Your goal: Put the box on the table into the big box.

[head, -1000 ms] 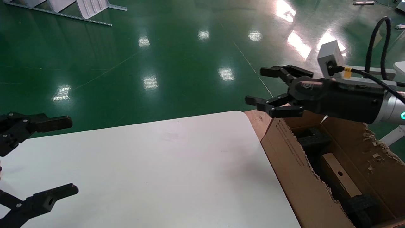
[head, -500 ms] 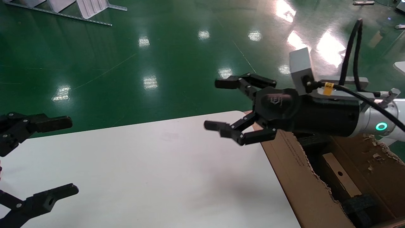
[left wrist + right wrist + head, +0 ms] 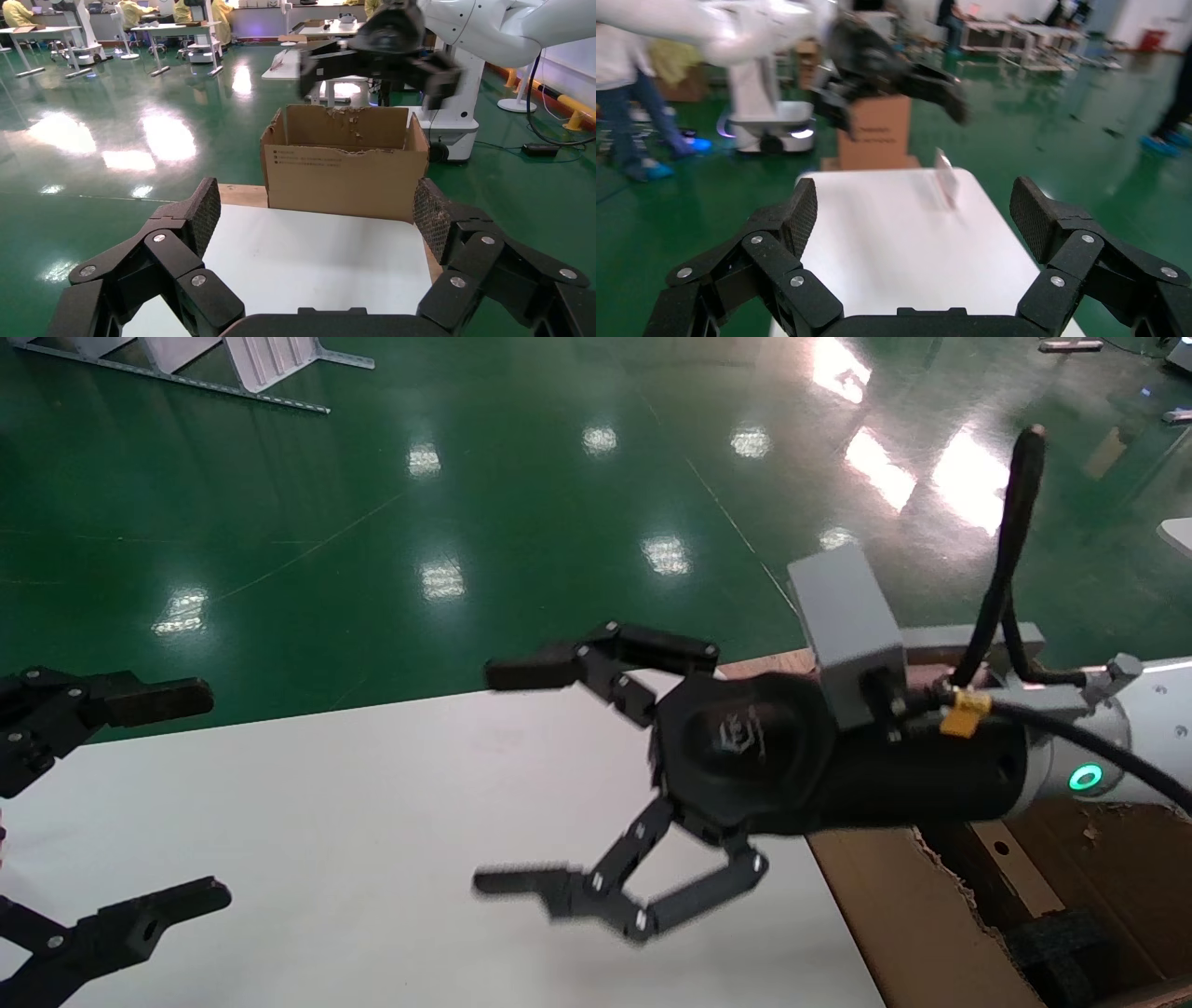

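On the table I can see the small box [image 3: 1004, 864] still standing, so my right hand [image 3: 545, 775] hangs wide open and empty above the counter [image 3: 372, 822].

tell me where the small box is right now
In the head view the box stands on the table at the far left edge of the picture, mostly out of sight by the open left gripper.
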Robot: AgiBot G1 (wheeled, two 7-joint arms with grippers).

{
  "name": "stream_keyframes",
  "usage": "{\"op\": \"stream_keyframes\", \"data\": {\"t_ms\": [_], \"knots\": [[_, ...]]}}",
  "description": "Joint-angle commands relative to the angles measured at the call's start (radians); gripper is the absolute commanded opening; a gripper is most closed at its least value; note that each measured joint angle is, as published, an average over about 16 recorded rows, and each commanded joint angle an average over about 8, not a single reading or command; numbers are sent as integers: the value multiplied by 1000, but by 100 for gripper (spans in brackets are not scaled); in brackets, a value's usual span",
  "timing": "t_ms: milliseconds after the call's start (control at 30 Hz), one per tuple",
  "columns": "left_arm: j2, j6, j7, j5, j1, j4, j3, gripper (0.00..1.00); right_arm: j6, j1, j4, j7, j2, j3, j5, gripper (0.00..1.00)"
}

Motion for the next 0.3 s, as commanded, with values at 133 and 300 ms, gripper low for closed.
{"op": "stream_keyframes", "data": {"t_ms": [133, 300], "knots": [[0, 0, 0, 0, 0, 0, 0, 100, -9, -10, 35, 7, -12, 3, 15, 100], [0, 0, 0, 0, 0, 0, 0, 100, -8, -9, 29, 6, -11, 3, 14, 100]]}}
